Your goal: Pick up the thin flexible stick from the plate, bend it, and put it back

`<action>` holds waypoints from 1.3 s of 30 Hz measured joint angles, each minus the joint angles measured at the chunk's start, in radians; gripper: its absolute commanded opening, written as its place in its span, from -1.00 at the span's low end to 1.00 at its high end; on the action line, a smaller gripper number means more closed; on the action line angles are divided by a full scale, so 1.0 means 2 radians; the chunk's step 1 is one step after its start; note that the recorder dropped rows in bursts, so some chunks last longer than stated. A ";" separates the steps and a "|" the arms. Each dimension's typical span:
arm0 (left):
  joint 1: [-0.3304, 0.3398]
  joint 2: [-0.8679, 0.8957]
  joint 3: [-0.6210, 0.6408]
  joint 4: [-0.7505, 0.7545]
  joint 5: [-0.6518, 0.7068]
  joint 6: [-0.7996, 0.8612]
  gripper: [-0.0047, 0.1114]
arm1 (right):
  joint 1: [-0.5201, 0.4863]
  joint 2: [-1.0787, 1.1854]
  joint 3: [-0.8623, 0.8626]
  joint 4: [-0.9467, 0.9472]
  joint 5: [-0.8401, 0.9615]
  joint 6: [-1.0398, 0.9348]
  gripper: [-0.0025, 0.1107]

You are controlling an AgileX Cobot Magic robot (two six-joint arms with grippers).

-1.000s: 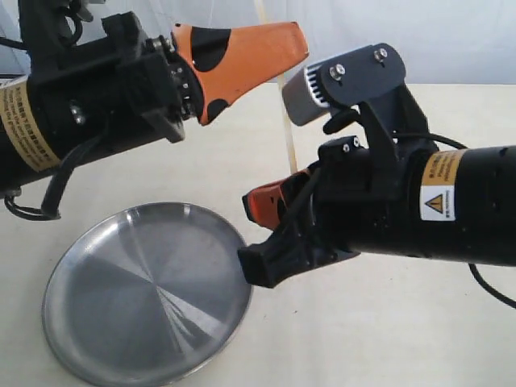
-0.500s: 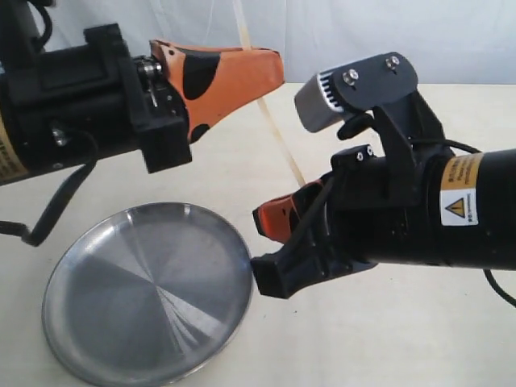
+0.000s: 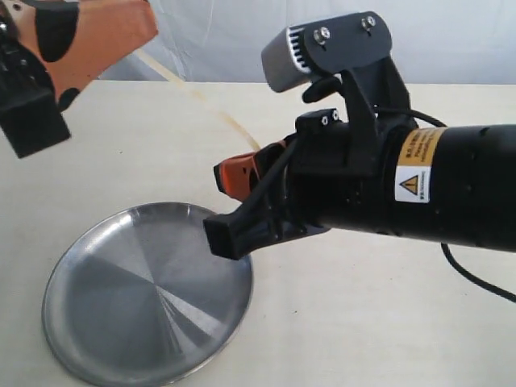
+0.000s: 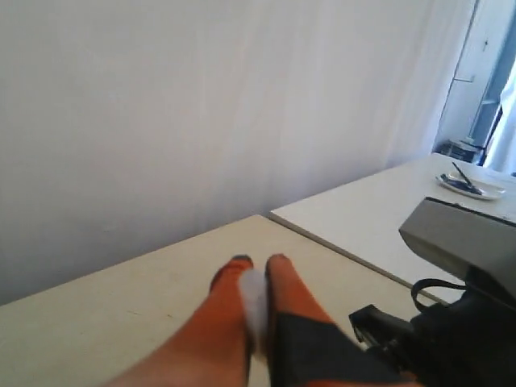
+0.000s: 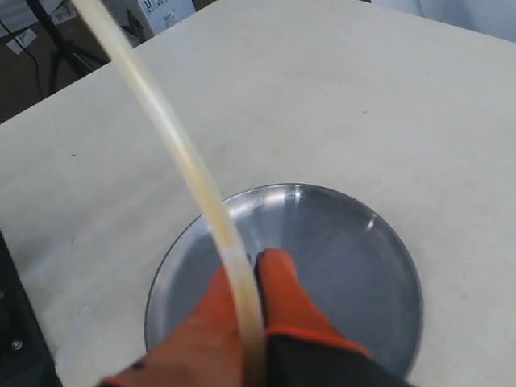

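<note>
The thin flexible stick [image 3: 200, 103] hangs in the air as a pale cream strip, bowed between my two grippers. My left gripper [image 3: 143, 39], at the upper left of the exterior view, is shut on one end; the left wrist view shows a pale blurred strip [image 4: 253, 297] pinched between its orange fingers [image 4: 288, 284]. Just right of the plate's far rim, my right gripper [image 3: 222, 176] is shut on the other end. In the right wrist view the stick [image 5: 190, 172] arcs away from the right gripper [image 5: 250, 266]. The steel plate [image 3: 121, 322] lies empty on the table, below both grippers.
The pale tabletop [image 3: 371, 322] extends around the plate. A white curtain [image 3: 451, 40] closes off the back. The right arm's black body [image 3: 403, 185] and its grey camera mount [image 3: 322, 52] fill the middle right. A second table [image 4: 387, 201] holds a small dish [image 4: 469, 184].
My left gripper has swung up and to the left, almost out of frame, and the right arm has shifted left. The stick has gone from nearly upright to a slanted, bowed arc.
</note>
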 measured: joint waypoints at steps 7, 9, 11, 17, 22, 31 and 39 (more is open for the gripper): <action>0.006 -0.045 0.012 -0.031 0.064 -0.005 -0.91 | -0.002 0.011 0.014 -0.002 0.059 0.009 -0.96; 0.008 -0.053 0.016 -0.036 0.074 -0.008 -0.91 | -0.004 0.015 0.018 -0.003 0.080 0.010 -0.96; 0.008 -0.053 0.022 -0.039 0.078 -0.008 -0.91 | -0.004 0.015 0.018 -0.002 0.085 0.010 -0.96; 0.008 -0.053 0.038 -0.040 0.085 -0.010 -0.91 | -0.004 0.015 0.018 -0.002 0.087 0.011 -0.96; 0.008 -0.053 0.038 -0.040 0.112 -0.010 -0.91 | -0.004 0.015 0.018 -0.002 0.087 0.011 -0.96; 0.008 -0.048 0.083 -0.182 0.273 0.002 -0.91 | -0.004 0.015 0.018 -0.001 0.087 0.011 -0.96; 0.008 -0.010 0.148 -0.411 0.256 0.111 -0.91 | -0.004 0.015 0.018 -0.001 0.088 0.011 -0.96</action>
